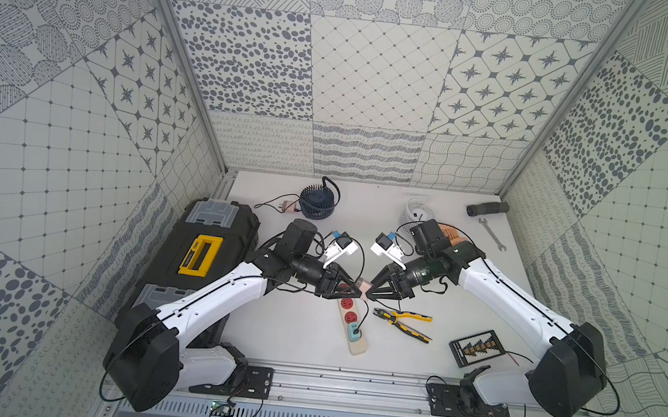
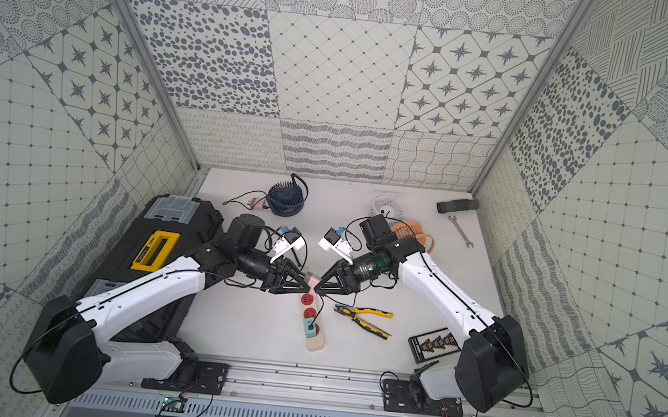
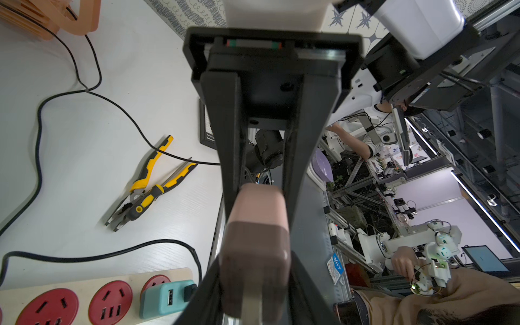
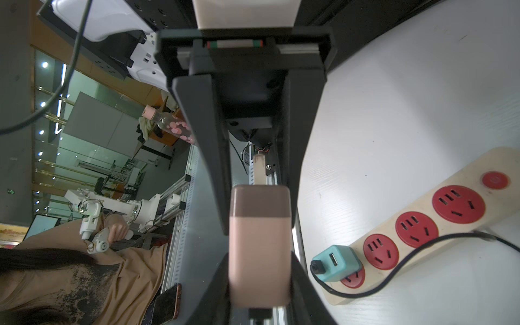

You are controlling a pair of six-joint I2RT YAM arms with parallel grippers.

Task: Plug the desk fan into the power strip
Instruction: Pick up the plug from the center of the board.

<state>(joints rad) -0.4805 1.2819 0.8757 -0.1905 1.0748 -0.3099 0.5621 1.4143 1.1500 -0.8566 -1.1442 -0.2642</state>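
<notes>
Pink plug (image 4: 259, 244) mid-air, clamped both ends: left gripper (image 1: 357, 290) fingers on back, right gripper (image 1: 371, 291) on prong end. Power strip (image 1: 357, 347) on table (image 1: 290, 339) beneath, 3 red sockets (image 4: 416, 229) free. Rec: check left grip firm before right lets go, then square prongs w/ socket.

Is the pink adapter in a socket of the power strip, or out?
Out. The left tool and right tool hold the pink adapter off the power strip, its metal prong bare.
</notes>
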